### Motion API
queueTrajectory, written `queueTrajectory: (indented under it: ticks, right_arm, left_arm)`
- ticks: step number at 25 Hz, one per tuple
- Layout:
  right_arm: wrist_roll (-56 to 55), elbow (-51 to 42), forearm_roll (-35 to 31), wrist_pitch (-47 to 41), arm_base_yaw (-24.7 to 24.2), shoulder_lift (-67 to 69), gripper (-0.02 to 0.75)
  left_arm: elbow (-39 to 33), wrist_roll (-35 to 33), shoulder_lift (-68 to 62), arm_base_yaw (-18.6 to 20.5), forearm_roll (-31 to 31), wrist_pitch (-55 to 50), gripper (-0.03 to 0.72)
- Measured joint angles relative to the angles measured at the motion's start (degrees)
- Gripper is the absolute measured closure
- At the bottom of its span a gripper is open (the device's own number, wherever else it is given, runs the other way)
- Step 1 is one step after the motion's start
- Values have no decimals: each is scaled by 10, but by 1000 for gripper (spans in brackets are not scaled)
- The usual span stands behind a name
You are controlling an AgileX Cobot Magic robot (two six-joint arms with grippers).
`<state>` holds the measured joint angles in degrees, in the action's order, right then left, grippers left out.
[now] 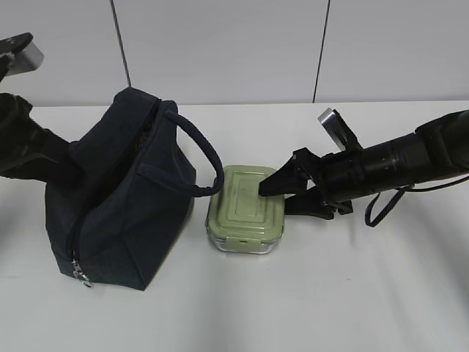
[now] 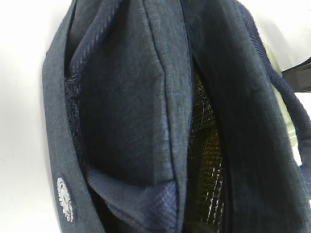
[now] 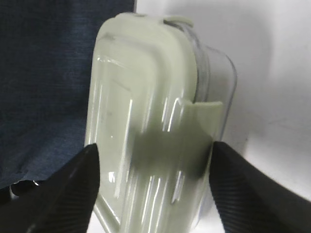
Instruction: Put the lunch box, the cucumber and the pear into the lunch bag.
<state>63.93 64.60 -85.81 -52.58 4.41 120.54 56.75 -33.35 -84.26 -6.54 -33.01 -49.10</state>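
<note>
The right claw (image 1: 275,196) straddles the lunch box (image 1: 245,209), fingers spread — apparently set to grip it; the lunch bag (image 1: 121,198) gapes alongside, ready. The left claw's state — cannot tell.

left tool hidden behind lunch bag (image 1: 121,194), lunch box (image 3: 150,126) blurred, bag interior dark

white table (image 1: 366,293), pale panelled wall (image 1: 220,44) with dark seams

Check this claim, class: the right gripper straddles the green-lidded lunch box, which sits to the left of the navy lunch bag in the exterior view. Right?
Not quite. In the exterior view the lunch box sits right of the lunch bag; the right gripper does straddle it.
</note>
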Motion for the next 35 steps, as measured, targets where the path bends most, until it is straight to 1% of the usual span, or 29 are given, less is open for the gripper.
queueTrajectory:
  ticks: [5, 11, 13, 16, 18, 20, 23, 26, 30, 32, 35]
  right_arm:
    - [-1, 3, 2, 5, 2, 14, 198]
    - [-1, 4, 4, -18, 2, 32, 206]
    - [-1, 4, 4, -23, 3, 34, 242]
    - [-1, 4, -2, -34, 3, 34, 352]
    - [-1, 4, -2, -41, 3, 34, 377]
    - [-1, 4, 0, -43, 2, 34, 379]
    - [1, 4, 20, -39, -6, 17, 381]
    - [-5, 3, 37, -37, -31, -25, 382]
    - [-16, 4, 37, -34, -67, -108, 384]
    - [-25, 14, 37, -36, -67, -141, 384]
    - [-49, 56, 37, -51, -31, -168, 384]
  left_arm:
    - [0, 0, 0, 0, 0, 0, 687]
    - [0, 0, 0, 0, 0, 0, 687]
    - [0, 0, 0, 0, 0, 0, 687]
    - [0, 0, 0, 0, 0, 0, 687]
    - [0, 0, 0, 0, 0, 0, 687]
    - [0, 0, 0, 0, 0, 0, 687]
    - [0, 0, 0, 0, 0, 0, 687]
    - [0, 0, 0, 0, 0, 0, 687]
    - [0, 0, 0, 0, 0, 0, 687]
    - [0, 0, 0, 0, 0, 0, 687]
    - [0, 0, 0, 0, 0, 1, 687]
